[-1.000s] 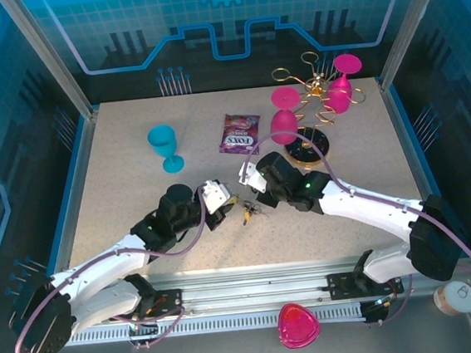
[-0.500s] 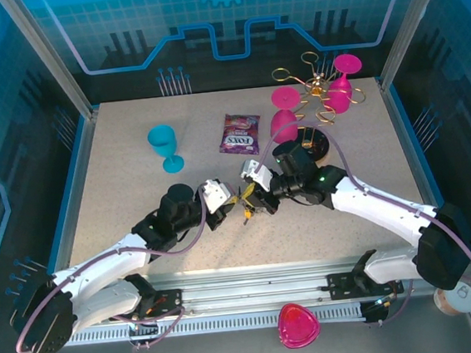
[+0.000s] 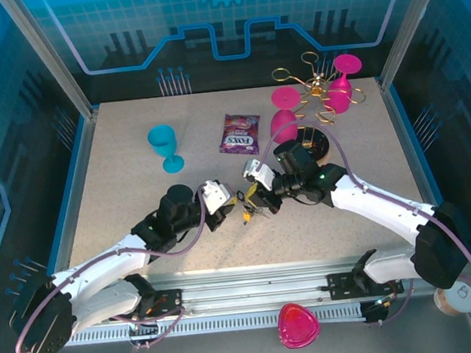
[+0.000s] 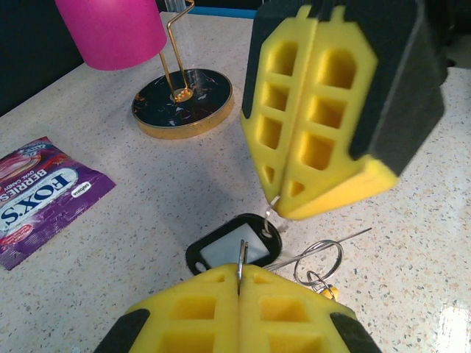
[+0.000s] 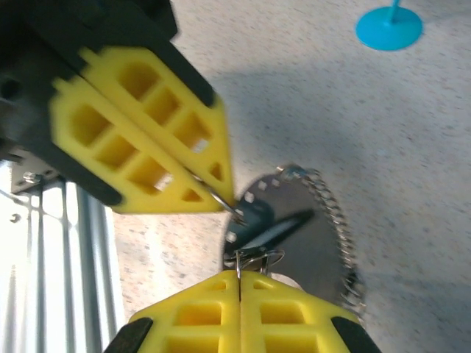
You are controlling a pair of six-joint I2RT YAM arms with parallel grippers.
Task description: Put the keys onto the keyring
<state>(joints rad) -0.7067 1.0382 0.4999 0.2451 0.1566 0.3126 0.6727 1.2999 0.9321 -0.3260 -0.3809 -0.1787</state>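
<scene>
1. Speckled tabletop (image 3: 122, 212) inside a blue-walled enclosure carries a purple sweet packet (image 3: 240, 133), which serves as the landmark.
2. On the near side of that packet, toward the arm bases, the left gripper (image 3: 228, 204) and right gripper (image 3: 255, 200) meet almost tip to tip. The work needs both, one to steady and one to feed.
3. The left gripper's yellow pads are pressed together on a thin wire seen edge-on. I judge this to be the keyring (image 5: 335, 220).
4. The right gripper is likewise clamped, on a small wire loop among the keys (image 3: 246, 214). Which key that loop belongs to I cannot tell.
5. A black tag with a pale window (image 4: 235, 250) hangs between the two sets of pads, nearer the arms than the packet. A small orange bit shows just beside it.
6. Holding the ring on edge probably presents its wire end-on to the key's loop, so the loop can be slid along it.
7. Threading looks under way but not finished. The risk is the thin wire slipping out of the soft foam.
</scene>
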